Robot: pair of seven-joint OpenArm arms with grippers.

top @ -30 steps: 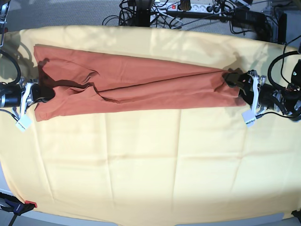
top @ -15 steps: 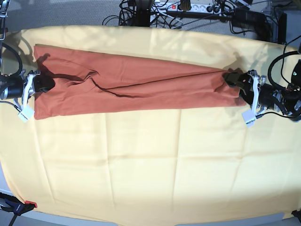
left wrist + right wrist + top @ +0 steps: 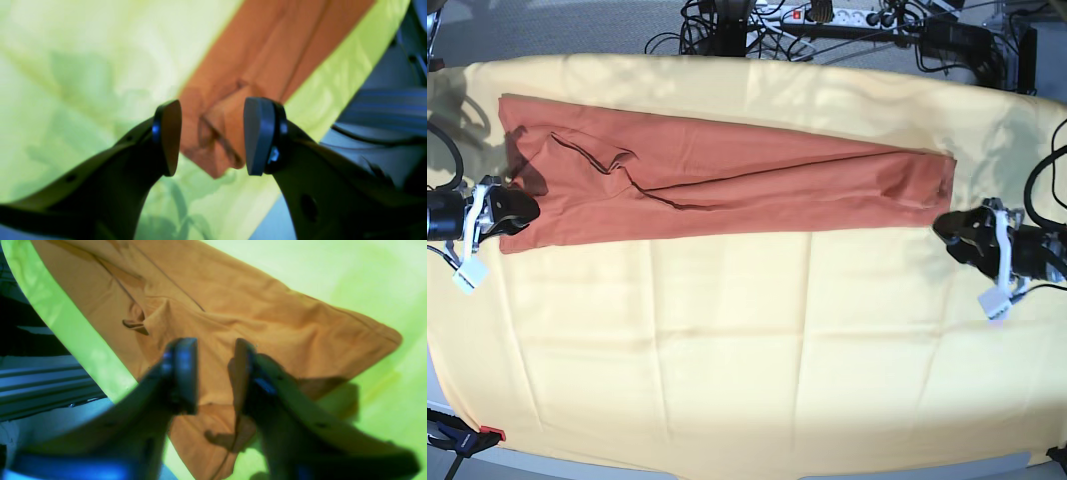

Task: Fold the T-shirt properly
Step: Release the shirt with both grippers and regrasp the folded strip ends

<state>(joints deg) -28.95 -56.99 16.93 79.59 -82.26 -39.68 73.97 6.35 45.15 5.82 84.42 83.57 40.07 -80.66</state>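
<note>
The rust-orange T-shirt point(image 3: 727, 175) lies as a long flat band across the far part of the table, on the pale yellow cloth point(image 3: 747, 340). My left gripper point(image 3: 949, 230) is open and empty, off the shirt, just in front of its right end. In the left wrist view its jaws point(image 3: 210, 133) stand apart above the shirt's end point(image 3: 267, 50). My right gripper point(image 3: 522, 208) is at the shirt's front left corner. In the right wrist view it point(image 3: 215, 373) stands open over the shirt point(image 3: 233, 306), with cloth showing through the gap.
Cables and a power strip point(image 3: 827, 20) lie beyond the table's far edge. A clamp point(image 3: 467, 438) sits at the front left corner. White tags hang from both wrists point(image 3: 467, 277) point(image 3: 994, 303). The yellow cloth covers the whole table.
My left gripper has moved away from the shirt's right end and pulled back toward the front right. My right gripper has stayed at the front left corner. The shirt now lies flatter.
</note>
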